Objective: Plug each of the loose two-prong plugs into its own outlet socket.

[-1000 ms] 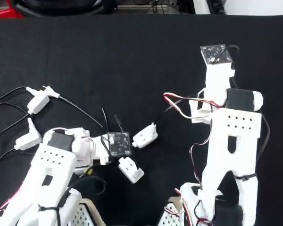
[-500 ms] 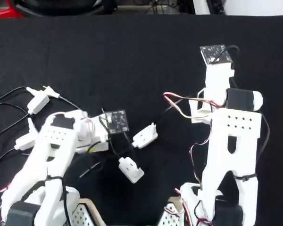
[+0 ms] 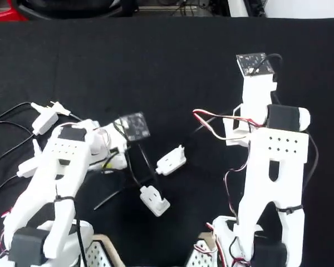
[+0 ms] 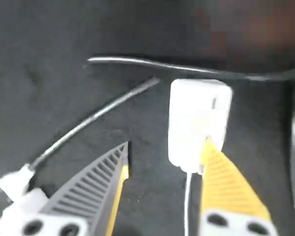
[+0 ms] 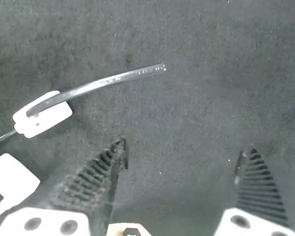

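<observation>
2 open hands: left hand [image 4: 165,144] should centre on white connector [image 4: 199,118] beside 1 finger b4 closing; right hand [image 5: 184,146] empty.

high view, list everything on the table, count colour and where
plugs: 2, white, two-prong, on black cables, far left of the table
sockets: 3, white, short black cable stubs, 2 at table centre, apart, 1 under left gripper
table cloth: 1, black, covers the table
left arm: 1, white, between plugs and sockets
right arm: 1, white, right side
left gripper: grey and yellow fingers, open, a socket at the yellow tip
right gripper: black fingers, open over bare cloth
</observation>
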You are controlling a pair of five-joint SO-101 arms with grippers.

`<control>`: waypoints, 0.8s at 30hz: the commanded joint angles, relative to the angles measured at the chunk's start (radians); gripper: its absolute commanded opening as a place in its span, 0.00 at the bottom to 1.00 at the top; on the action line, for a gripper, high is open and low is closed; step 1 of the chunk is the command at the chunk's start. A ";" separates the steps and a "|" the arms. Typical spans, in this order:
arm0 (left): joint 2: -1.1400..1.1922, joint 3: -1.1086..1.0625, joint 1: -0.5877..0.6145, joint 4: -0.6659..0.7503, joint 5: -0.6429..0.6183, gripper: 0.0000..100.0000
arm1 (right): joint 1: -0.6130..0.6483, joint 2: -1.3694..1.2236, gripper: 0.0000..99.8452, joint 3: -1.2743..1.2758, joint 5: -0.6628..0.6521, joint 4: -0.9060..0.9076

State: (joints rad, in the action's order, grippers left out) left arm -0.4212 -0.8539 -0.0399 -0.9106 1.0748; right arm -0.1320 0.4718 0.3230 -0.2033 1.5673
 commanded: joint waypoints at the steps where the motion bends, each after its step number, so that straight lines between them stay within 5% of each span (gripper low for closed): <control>1: 0.000 0.042 0.042 0.080 -0.173 0.23 | 0.009 0.002 0.34 -0.005 -0.006 -0.011; 6: -0.071 0.044 0.150 0.035 -0.265 0.23 | 0.009 0.019 0.34 -0.070 -0.006 0.021; 11: -0.407 0.031 0.332 -0.110 -0.433 0.23 | 0.052 0.005 0.34 -0.277 -0.006 0.150; 17: -0.850 -0.179 0.515 -0.196 -0.623 0.23 | 0.319 -0.145 0.34 -0.440 -0.005 0.192; 24: -1.246 -0.591 0.526 -0.160 -0.787 0.23 | 0.621 -0.443 0.34 -0.625 -0.006 0.109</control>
State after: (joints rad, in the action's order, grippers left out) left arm -1.5198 -1.3142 0.4726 -1.0948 0.3383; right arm 0.3821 0.1204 -0.2002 -0.2033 1.7177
